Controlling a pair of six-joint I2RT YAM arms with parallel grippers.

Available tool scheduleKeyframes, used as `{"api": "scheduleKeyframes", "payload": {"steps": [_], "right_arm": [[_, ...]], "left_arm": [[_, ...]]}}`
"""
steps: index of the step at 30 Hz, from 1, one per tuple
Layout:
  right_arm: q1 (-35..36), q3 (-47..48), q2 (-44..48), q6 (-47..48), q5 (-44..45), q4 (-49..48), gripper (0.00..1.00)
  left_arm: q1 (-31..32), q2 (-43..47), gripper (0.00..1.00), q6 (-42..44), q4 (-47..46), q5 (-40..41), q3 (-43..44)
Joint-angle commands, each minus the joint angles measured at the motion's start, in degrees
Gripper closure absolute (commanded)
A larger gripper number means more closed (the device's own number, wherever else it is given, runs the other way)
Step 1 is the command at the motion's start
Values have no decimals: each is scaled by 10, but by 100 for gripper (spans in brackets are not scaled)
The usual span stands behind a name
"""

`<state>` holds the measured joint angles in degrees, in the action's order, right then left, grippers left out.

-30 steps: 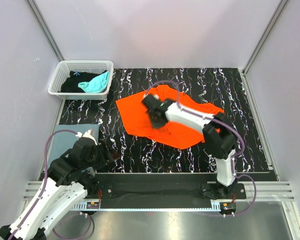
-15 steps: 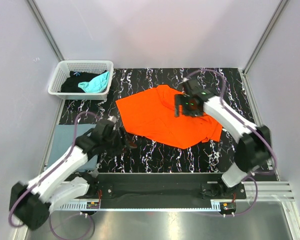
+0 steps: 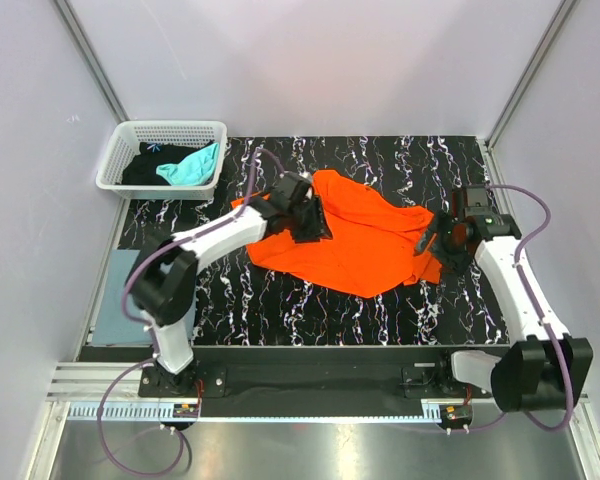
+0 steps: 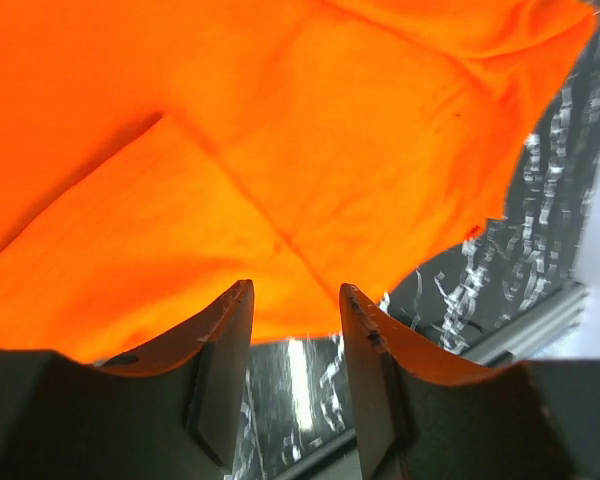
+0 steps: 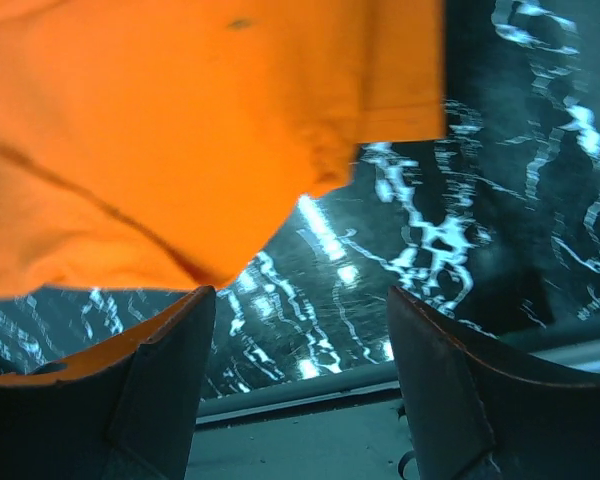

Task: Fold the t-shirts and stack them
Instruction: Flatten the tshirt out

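Both empty, jaws apart: left gripper [image 4: 295, 292], right gripper [image 5: 300, 295] should pinch limp, light orange shirt [image 3: 350, 240] at its edges.

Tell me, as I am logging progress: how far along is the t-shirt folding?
Done, it seems: one grey-blue tee lies flat at the near left edge of the table. In hand: the orange tee lies spread out, unfolded; the left gripper and right gripper hover open at its sides, gripping nothing. Left: folding it, then the teal tee and black tee in the basket.
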<state>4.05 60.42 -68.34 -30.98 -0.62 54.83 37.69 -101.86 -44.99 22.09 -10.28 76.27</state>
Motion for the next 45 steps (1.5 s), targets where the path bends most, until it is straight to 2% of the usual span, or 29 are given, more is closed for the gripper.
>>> {"api": "scheduleKeyframes", "payload": {"steps": [1, 4, 6, 9, 10, 15, 21, 23, 26, 36, 38, 40, 43, 45], "right_arm": [[-37, 7, -42, -6, -5, 15, 25], [-83, 22, -92, -12, 3, 15, 25], [-110, 24, -114, -17, 3, 10, 28], [-158, 15, -151, -15, -38, -17, 30], [-170, 15, -170, -8, -47, -21, 39], [-172, 10, -215, -13, -62, -45, 42], [-172, -19, -251, -25, -62, -81, 44], [-173, -22, -260, -30, -59, -87, 53], [-177, -29, -276, -38, -61, -103, 58], [-179, -34, -326, -58, -54, -131, 55], [-181, -40, -327, -65, -42, -134, 60], [-186, -42, -325, -68, -32, -134, 75], [-192, -44, -311, -64, -18, -129, 81], [-194, -45, -295, -57, -12, -116, 92]], "left_arm": [[15, -55, 54, 8, -6, -2, 40], [14, -91, 52, -11, -6, -15, 36], [6, -104, 52, -8, -6, -22, 34], [-9, -116, 52, 16, -5, -43, 36], [-13, -113, 52, 25, -4, -42, 39], [-31, -84, 52, 87, 11, -68, 50], [-34, -28, 46, 108, 22, -72, 50], [-39, -23, 46, 102, 28, -81, 49], [-46, -18, 46, 107, 29, -98, 49], [-57, -15, 46, 113, 33, -112, 48], [-58, -16, 46, 113, 38, -110, 49], [-58, -16, 46, 113, 41, -110, 51], [-59, -18, 46, 110, 43, -107, 52], [-58, -25, 44, 105, 45, -106, 57]]}}
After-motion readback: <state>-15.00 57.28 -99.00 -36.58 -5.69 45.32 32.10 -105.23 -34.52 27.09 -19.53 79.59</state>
